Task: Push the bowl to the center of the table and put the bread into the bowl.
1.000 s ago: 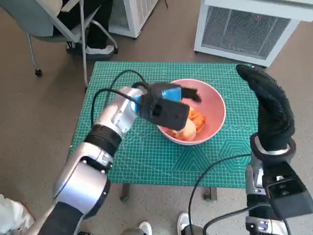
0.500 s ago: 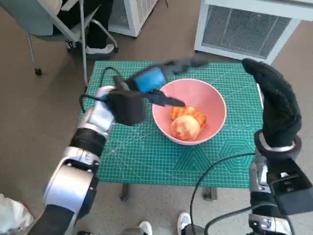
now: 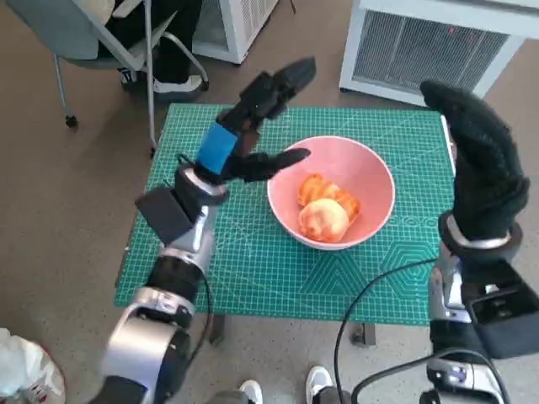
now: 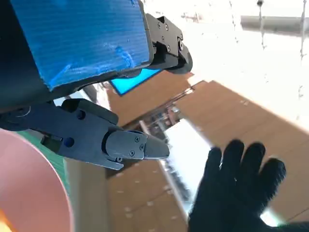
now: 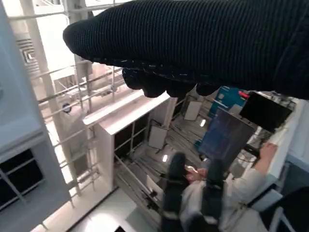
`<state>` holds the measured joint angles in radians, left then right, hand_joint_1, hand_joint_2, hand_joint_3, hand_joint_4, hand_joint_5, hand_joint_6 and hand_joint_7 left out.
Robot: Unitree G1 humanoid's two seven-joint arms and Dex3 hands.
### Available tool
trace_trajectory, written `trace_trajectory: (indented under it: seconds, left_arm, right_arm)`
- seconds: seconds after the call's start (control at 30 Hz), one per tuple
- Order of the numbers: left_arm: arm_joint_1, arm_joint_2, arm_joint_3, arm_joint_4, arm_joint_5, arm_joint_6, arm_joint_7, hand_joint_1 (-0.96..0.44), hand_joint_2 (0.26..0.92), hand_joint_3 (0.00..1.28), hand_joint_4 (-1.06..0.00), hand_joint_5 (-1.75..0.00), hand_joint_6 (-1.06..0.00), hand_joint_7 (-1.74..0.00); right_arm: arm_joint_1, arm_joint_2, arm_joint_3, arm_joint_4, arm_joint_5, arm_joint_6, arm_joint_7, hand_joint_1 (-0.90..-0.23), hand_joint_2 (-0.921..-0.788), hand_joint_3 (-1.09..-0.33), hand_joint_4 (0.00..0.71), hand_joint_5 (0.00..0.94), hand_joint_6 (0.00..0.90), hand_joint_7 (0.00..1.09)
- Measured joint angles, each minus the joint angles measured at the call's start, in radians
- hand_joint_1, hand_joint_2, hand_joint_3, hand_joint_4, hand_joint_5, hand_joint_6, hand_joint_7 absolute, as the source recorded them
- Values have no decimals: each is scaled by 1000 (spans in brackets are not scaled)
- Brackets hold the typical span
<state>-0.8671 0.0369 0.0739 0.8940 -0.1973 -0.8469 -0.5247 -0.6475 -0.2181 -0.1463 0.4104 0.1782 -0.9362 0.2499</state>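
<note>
You see the pink bowl (image 3: 332,200) just right of the middle of the head view, sitting on the green-matted desk (image 3: 253,269), with the bread (image 3: 327,212) lying inside it as two golden pieces touching each other. Your left hand (image 3: 253,126) is raised in the upper middle of the frame, above the bowl's left rim, fingers spread and holding nothing. Your right hand (image 3: 482,181) stands upright at the right edge, glove fingers together and straight, empty too, clear of the bowl. The bread looks soft and light, so it would likely crush under a hard squeeze; take it gently across its sides. The bowl looks rigid and smooth, likely to slide easily; push low on its wall.
</note>
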Motion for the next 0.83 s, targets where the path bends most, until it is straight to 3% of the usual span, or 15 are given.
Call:
trace_trajectory:
  seconds: [0.07,0.3,0.57,0.83]
  left_arm:
    - [24,-12,2,-36,-9,5,2,-460,921,290,-342,-4,-252,-363]
    - [74,-36,1,-123,-12,35,20,-461,921,312,-323,0,-190,-399]
    - [120,-45,1,-193,-10,45,67,-482,921,327,-299,-2,-150,-456]
    - [163,-58,-8,-259,-9,50,95,-492,921,332,-311,-9,-159,-482]
  right_arm:
    - [-10,0,3,2,19,9,8,-571,-921,-777,275,8,-1,648]
    - [-29,3,13,-3,44,42,25,-565,-921,-774,267,3,-1,647]
    - [-31,8,28,-25,40,76,26,-581,-921,-773,266,2,-1,649]
    - [-31,17,34,-62,10,102,21,-586,-921,-773,258,0,-1,644]
